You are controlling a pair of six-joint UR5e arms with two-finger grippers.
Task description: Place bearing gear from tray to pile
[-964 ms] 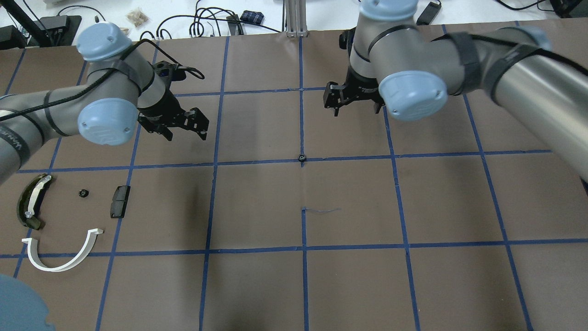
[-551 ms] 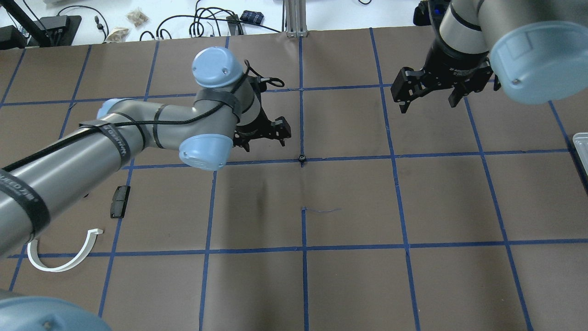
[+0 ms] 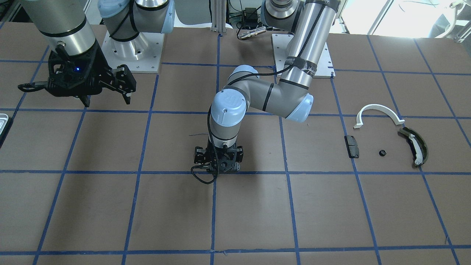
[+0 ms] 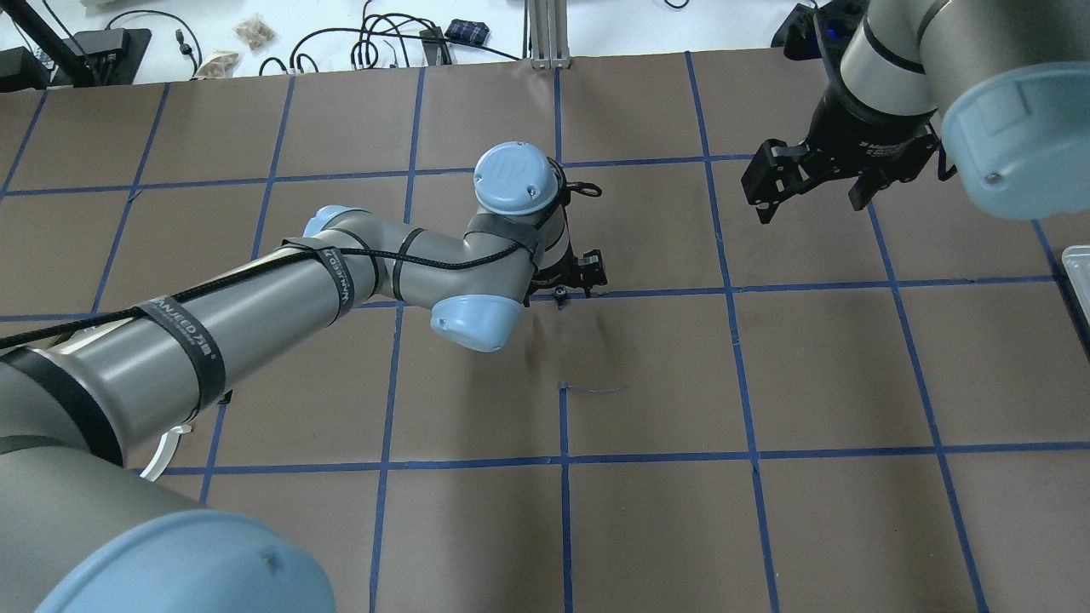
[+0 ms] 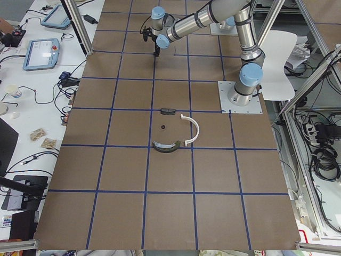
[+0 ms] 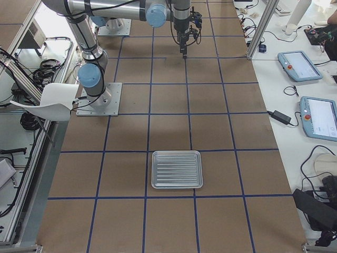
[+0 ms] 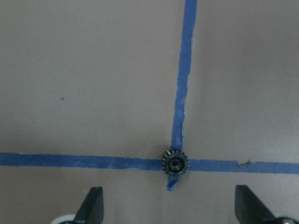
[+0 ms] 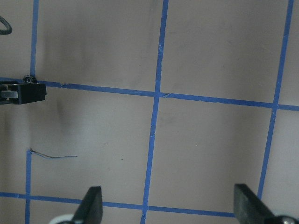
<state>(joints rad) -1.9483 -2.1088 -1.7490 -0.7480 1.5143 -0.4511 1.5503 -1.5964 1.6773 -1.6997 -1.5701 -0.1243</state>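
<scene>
The pile lay on the desk at the robot's left: a white half-ring arc, an olive curved piece, a black block and a small black round part, each apart from the others; the left pincer stood low over mid-desk, jaws wide, gripping nothing; the bearing gear lay on a crossing of blue tape, just ahead of the fingertips and untouched; the right pincer hung well above the desk, jaws wide, gripping nothing; the tray lay at the far right, well apart from the gear.
</scene>
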